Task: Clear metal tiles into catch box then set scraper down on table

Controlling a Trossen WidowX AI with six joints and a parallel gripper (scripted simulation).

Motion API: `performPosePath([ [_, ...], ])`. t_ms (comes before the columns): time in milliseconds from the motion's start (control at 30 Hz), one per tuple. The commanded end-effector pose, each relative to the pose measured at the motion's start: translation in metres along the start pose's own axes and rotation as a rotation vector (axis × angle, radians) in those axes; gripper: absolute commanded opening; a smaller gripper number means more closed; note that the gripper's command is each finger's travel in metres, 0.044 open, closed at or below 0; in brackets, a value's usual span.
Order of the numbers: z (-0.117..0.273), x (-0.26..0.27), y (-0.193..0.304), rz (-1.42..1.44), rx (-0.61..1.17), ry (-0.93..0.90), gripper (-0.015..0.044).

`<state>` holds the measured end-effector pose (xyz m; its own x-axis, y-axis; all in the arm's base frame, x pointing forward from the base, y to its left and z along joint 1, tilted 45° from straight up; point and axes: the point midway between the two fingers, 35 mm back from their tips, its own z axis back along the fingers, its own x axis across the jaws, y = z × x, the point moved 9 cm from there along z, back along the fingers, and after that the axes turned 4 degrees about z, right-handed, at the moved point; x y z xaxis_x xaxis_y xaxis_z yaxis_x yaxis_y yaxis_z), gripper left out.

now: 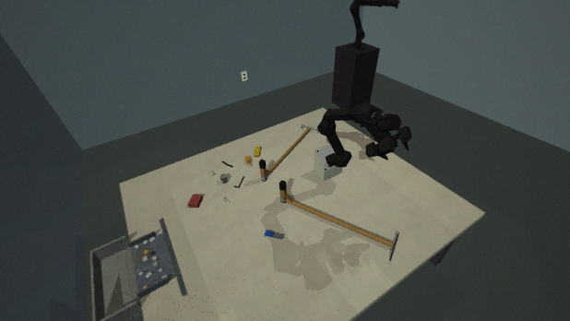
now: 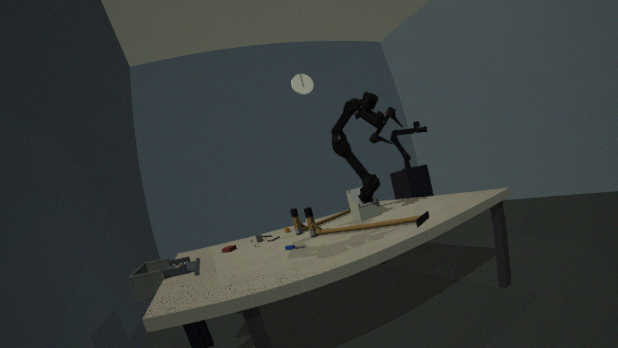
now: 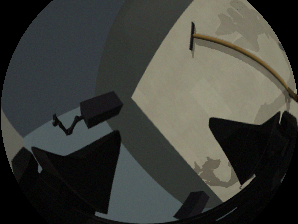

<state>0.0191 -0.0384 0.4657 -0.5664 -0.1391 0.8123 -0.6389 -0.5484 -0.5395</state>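
The steel bench plate [image 1: 164, 256] [image 2: 175, 270] lies at the table's left end, with several pale metal tiles on it and a few orange pieces among them. The grey catch box [image 1: 108, 245] [image 2: 148, 286] adjoins its far end. The long scraper [image 1: 341, 222] [image 2: 370, 225] [image 3: 240, 49] lies on the table, its flat dark blade near the front right edge and its upright black-topped grip near the middle. My gripper [image 1: 397, 152] [image 2: 397, 135] [image 3: 168, 128] is open and empty, raised high on the right side, well away from the scraper's grip.
A second wooden-handled tool [image 1: 290, 149] with a toothed-looking head lies behind the scraper. A blue-handled item [image 1: 269, 233] [image 2: 290, 247], a red block [image 1: 195, 200] [image 2: 229, 248], a yellow block [image 1: 257, 151] and small hardware lie between the tools and the plate. The arm stands on a pale base block [image 1: 326, 172].
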Motion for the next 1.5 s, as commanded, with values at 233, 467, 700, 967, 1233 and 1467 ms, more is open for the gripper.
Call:
performPosePath([
  [233,0.044,-0.019,0.023,0.22,-0.202,0.05,0.044],
  [467,0.068,-0.03,0.043,0.356,-0.321,0.106,0.044],
  [700,0.089,-0.04,0.067,0.49,-0.433,0.18,0.044],
  [967,0.103,-0.048,0.089,0.594,-0.515,0.252,0.044],
  [1233,0.1,-0.048,0.089,0.594,-0.515,0.252,0.044],
  [1467,0.1,-0.048,0.089,0.594,-0.515,0.252,0.044],
])
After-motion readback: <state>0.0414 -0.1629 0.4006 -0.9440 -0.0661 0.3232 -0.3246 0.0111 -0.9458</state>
